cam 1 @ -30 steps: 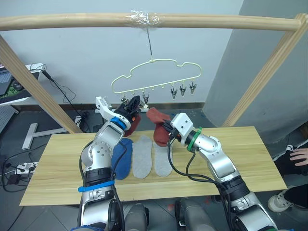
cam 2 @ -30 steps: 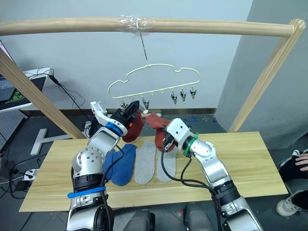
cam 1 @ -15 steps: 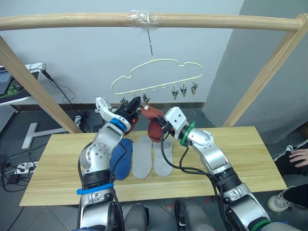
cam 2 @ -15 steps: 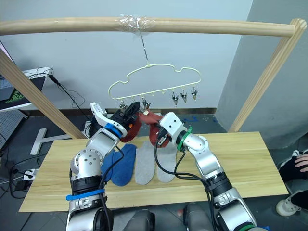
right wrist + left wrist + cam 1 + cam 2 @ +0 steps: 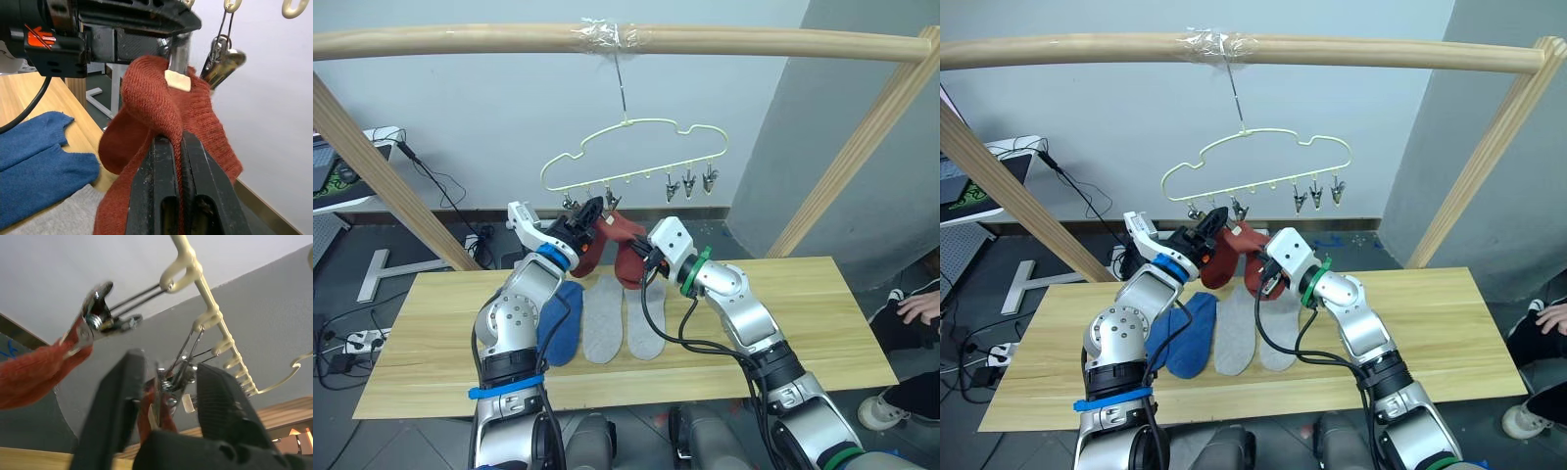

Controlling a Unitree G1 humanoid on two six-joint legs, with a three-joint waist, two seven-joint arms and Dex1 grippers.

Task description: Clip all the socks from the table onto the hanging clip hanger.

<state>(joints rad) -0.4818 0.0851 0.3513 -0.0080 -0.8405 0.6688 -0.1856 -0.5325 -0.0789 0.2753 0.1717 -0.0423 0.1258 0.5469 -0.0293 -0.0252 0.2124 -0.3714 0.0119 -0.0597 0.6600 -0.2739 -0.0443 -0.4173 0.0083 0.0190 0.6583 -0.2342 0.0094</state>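
The pale clip hanger [image 5: 636, 147] hangs by its hook from the wooden bar. My left gripper [image 5: 592, 209] is up at its left clips, its fingers [image 5: 122, 396] parted around one clip [image 5: 172, 379]. One rust red sock [image 5: 590, 257] hangs from the neighbouring clip [image 5: 93, 318]. My right gripper [image 5: 641, 257] is shut on a second rust red sock [image 5: 146, 98] and holds its edge up against the clip in my left gripper. Two blue socks [image 5: 563, 318] and two light grey socks [image 5: 604, 318] lie side by side on the table [image 5: 803, 323].
Three bare clips [image 5: 688, 184] hang at the hanger's right end. The wooden frame bar [image 5: 607, 41] crosses overhead, with slanted posts [image 5: 372, 166] at both sides. A person's hand [image 5: 920, 305] shows at the far right edge, past the table.
My right gripper has carried the rust red sock up and left to the clip at my left gripper. The left gripper has barely moved. The person's hand rose a little.
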